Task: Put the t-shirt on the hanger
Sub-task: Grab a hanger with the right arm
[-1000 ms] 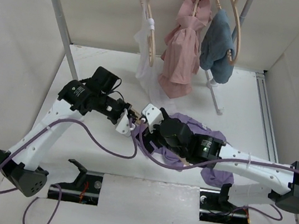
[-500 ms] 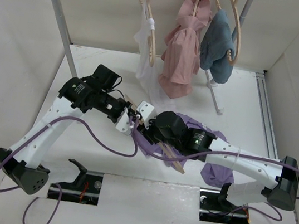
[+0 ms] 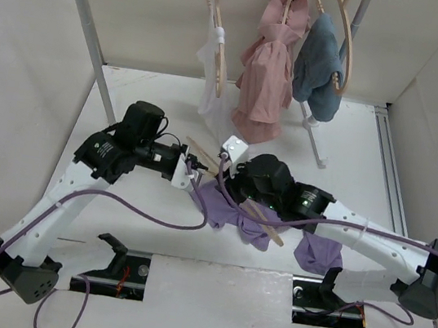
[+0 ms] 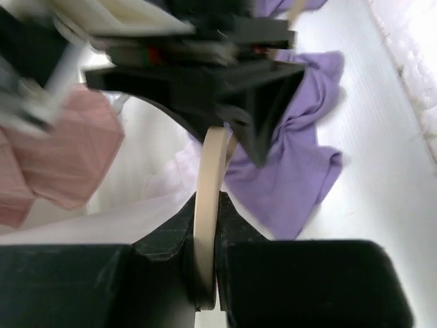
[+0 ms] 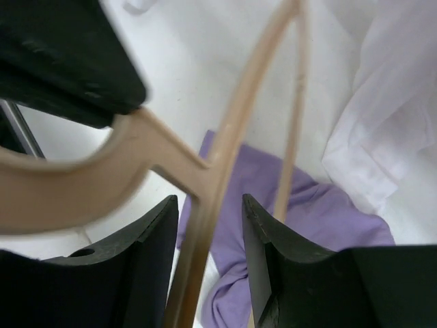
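Note:
The pale wooden hanger [image 3: 268, 231] lies slanted over the middle of the table. My left gripper [image 3: 192, 175] is shut on its rounded hook, which shows pinched between the black fingers in the left wrist view [image 4: 208, 178]. My right gripper [image 3: 227, 182] is open, its jaws straddling the hanger's arm [image 5: 225, 150] just past the neck, with a gap on the right side. The lavender t-shirt [image 3: 224, 210] is crumpled on the table under the hanger. A second fold of it lies under my right arm. It also shows in both wrist views [image 4: 300, 143] [image 5: 252, 198].
A clothes rack [image 3: 88, 21] stands at the back. A white garment [image 3: 216, 64], a pink garment [image 3: 267, 64] and a blue-grey garment [image 3: 321, 60] hang on it from like hangers. Beige walls close in on the left and right.
My left gripper has swung back and up with the hanger hook, turning the hanger more diagonal. My right gripper has shifted back-right along the hanger. The t-shirt still lies under it.

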Tool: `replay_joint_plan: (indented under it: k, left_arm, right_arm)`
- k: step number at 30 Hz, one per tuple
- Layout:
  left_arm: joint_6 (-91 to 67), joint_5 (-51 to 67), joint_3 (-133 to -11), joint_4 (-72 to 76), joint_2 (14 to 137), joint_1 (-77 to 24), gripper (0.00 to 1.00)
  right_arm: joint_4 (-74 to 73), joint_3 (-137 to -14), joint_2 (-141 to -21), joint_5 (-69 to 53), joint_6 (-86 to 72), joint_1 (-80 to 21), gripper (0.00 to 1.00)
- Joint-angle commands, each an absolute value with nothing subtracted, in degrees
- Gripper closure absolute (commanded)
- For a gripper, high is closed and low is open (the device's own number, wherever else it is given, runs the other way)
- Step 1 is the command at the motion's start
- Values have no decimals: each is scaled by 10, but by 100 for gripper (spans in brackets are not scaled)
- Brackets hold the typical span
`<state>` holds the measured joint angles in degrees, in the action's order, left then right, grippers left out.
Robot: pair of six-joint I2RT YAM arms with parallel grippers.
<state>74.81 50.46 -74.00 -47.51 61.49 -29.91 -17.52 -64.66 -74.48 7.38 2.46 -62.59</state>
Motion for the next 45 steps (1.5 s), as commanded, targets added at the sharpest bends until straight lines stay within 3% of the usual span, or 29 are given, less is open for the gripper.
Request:
replay_joint_plan:
  k: [1, 5, 8, 10, 13, 15, 16, 19, 21, 23, 26, 35, 39, 42, 45]
  left_arm:
    - [633, 538, -705, -367, 585, -302, 100]
    - [592, 543, -738, -408, 634, -302, 99]
    - [595, 555, -773, -457, 674, -302, 89]
    - [595, 562, -773, -457, 679, -302, 100]
    - [595, 568, -773, -457, 679, -302, 100]
    - [589, 568, -786, -468, 686, -302, 100]
    - [589, 568, -794, -476, 694, -302, 100]
    - [610, 573, -802, -510, 707, -302, 100]
    - [624, 597, -808, -531, 713, -302, 100]
    - [629, 603, -814, -542, 713, -302, 100]
    - [635, 609, -819, -555, 718, -302, 100]
    - [656, 641, -852, -574, 748, -281, 100]
    - [688, 653, -877, -628, 772, -281, 100]
    - [688, 667, -883, -635, 778, -276, 100]
    - [693, 672, -883, -635, 772, -276, 100]
  right_arm:
    - [-163, -623, -694, 40, -22, -608, 100]
    - [-169, -613, -680, 46, -17, -608, 100]
    - [-164, -607, -665, 52, -17, -608, 100]
    - [-163, -607, -664, 52, -11, -608, 100]
    - [-180, -613, -670, 71, -18, -608, 100]
    - [-194, -626, -677, 77, -18, -608, 68]
    - [-194, -633, -683, 77, -12, -608, 58]
    - [-186, -628, -683, 109, -12, -608, 39]
    - [-151, -619, -683, 109, -4, -608, 35]
    - [-144, -619, -683, 116, 3, -608, 23]
    - [-154, -640, -688, 104, 53, -608, 19]
    - [-164, -625, -708, -68, 166, -608, 20]
    - [-150, -625, -714, -65, 150, -603, 29]
    - [-150, -620, -714, -42, 134, -603, 41]
    - [-172, -620, -730, -21, 121, -603, 37]
